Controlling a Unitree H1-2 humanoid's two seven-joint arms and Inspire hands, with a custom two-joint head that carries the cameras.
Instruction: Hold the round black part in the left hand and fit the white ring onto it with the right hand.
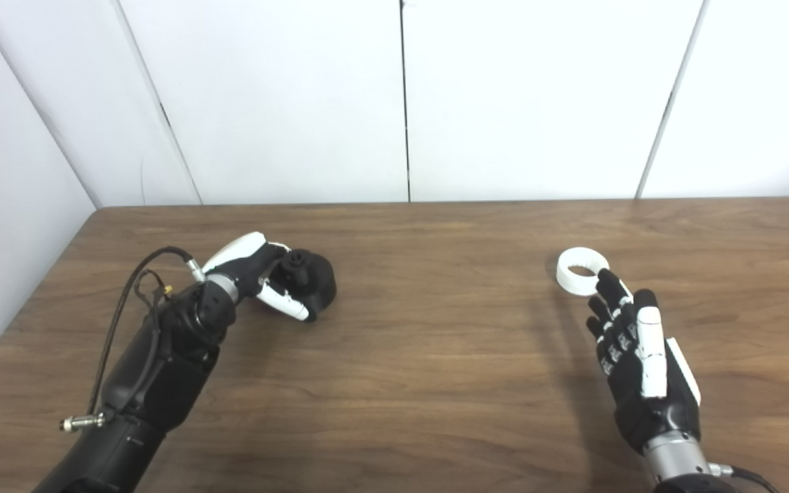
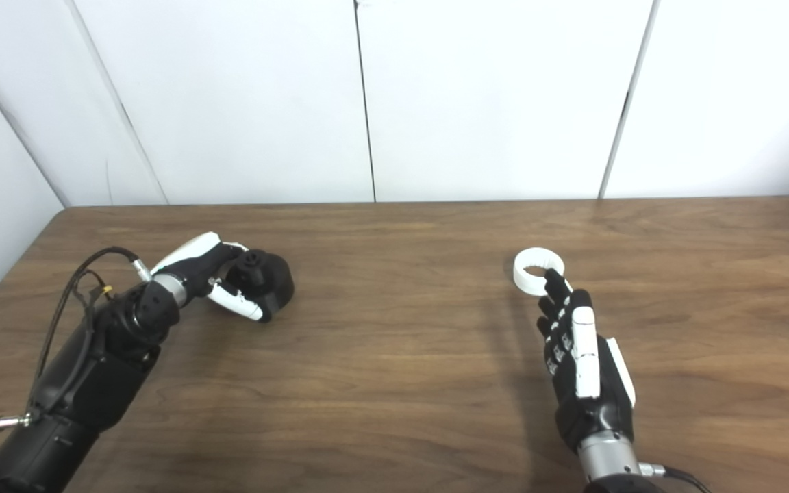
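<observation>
Left hand (image 1: 268, 277): it sits on the left side of the counter. Its fingers and thumb are around the round black part, but it does not have hold of it yet.
Round black part (image 1: 309, 274): it is low on the counter, on the left side, between the left hand's fingers and thumb. A small knob on it points toward the hand. I cannot tell if it is lifted or resting on the wood.
Right hand (image 1: 634, 349): it is on the right side, with nothing in it. Its fingers are straight and close side by side, pointing away toward the wall. The thumb side of the hand faces up.
White ring (image 1: 581, 270): it lies flat on the counter, on the right side, with its hole facing up. It is just past the right hand's fingertips (image 1: 607, 279). One fingertip covers a bit of the ring's near edge in both views. I cannot tell if it really touches the ring or is just above it.
Ring and black part: they are well apart, one on each side of the counter.
Counter (image 1: 435, 356): brown wood with dark grain.
Wall (image 1: 504, 103): white panels stand behind the counter, with thin dark lines between them.
Cable (image 1: 127, 294): a black wire loops along the left arm, near the wrist.
</observation>
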